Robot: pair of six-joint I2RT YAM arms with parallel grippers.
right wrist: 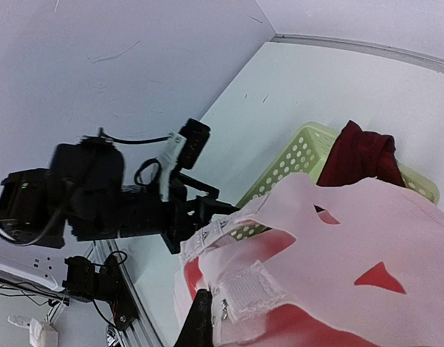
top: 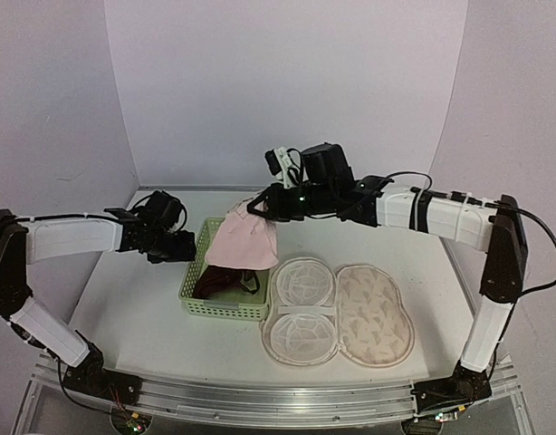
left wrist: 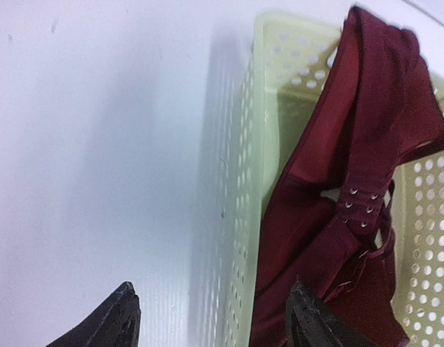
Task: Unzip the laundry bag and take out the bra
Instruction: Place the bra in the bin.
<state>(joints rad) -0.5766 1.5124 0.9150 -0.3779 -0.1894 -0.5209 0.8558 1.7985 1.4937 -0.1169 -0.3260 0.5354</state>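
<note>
The laundry bag (top: 375,315) lies unzipped and spread flat on the table, its white mesh lining showing on the left half and the leaf print on the right. A pale pink bra (top: 244,243) (right wrist: 352,231) hangs over the right part of the green basket (top: 189,285), and my right gripper (top: 260,207) (right wrist: 215,311) is shut on its strap end. My left gripper (top: 183,245) (left wrist: 211,303) stands open at the basket's left wall (left wrist: 240,181), nothing between its fingers.
A dark red bra (top: 225,283) (left wrist: 352,144) (right wrist: 363,155) lies inside the basket (right wrist: 294,155). The left arm (right wrist: 99,202) reaches in beside it. White walls close the back and sides of the table.
</note>
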